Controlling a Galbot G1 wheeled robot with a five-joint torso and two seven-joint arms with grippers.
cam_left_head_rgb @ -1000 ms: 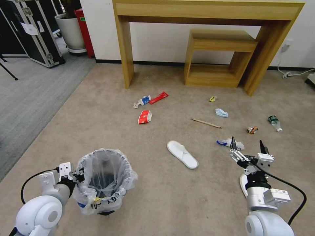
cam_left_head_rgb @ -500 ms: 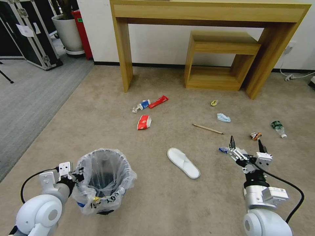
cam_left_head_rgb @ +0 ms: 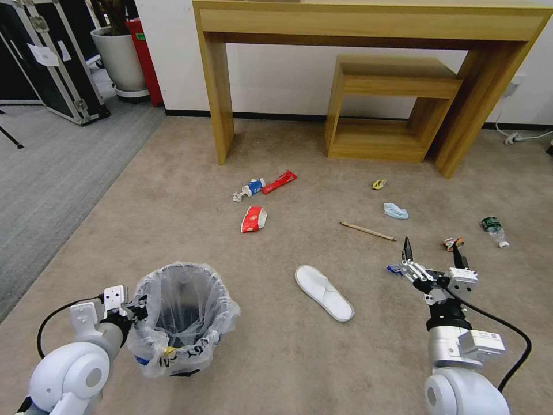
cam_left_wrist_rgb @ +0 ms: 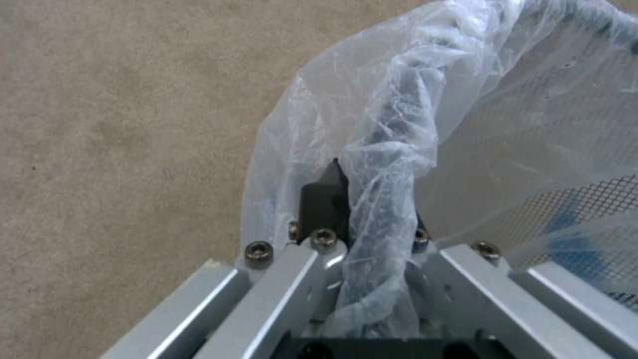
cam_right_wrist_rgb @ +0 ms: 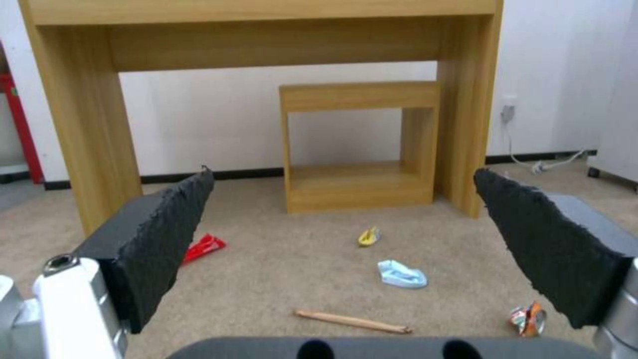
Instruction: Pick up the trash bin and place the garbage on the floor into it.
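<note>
In the head view the left gripper (cam_left_head_rgb: 133, 308) is clamped on the rim of the trash bin (cam_left_head_rgb: 181, 316), its jaws closed over the crinkly bag liner, with the bin hanging just beside that arm above the beige carpet (cam_left_head_rgb: 173, 196). The right gripper (cam_left_head_rgb: 432, 253) is held out over the carpet with its jaws spread wide and nothing between them. A white slipper (cam_left_head_rgb: 324, 291) lies between the two grippers, nearer the right one. Beyond the right jaws lie a wooden stick (cam_left_head_rgb: 367, 231), a light-blue mask (cam_left_head_rgb: 396, 211), a crushed can (cam_left_head_rgb: 453, 244) and a green-labelled bottle (cam_left_head_rgb: 495, 231); a red-white paper cup (cam_left_head_rgb: 253, 219) and a red wrapper (cam_left_head_rgb: 279, 181) lie farther off, ahead of the bin.

In the left wrist view the black fingers (cam_left_wrist_rgb: 324, 199) pinch a fold of the translucent bag (cam_left_wrist_rgb: 398, 164) over the bin's mesh wall (cam_left_wrist_rgb: 585, 209).

In the right wrist view the two black pads (cam_right_wrist_rgb: 166, 234) stand far apart. Framed between them are the stick (cam_right_wrist_rgb: 352, 321), the mask (cam_right_wrist_rgb: 400, 274) and a small yellow wrapper (cam_right_wrist_rgb: 370, 236); the can (cam_right_wrist_rgb: 527, 319) sits just beside the other pad, and the wooden table (cam_right_wrist_rgb: 266, 40) rises beyond.
</note>
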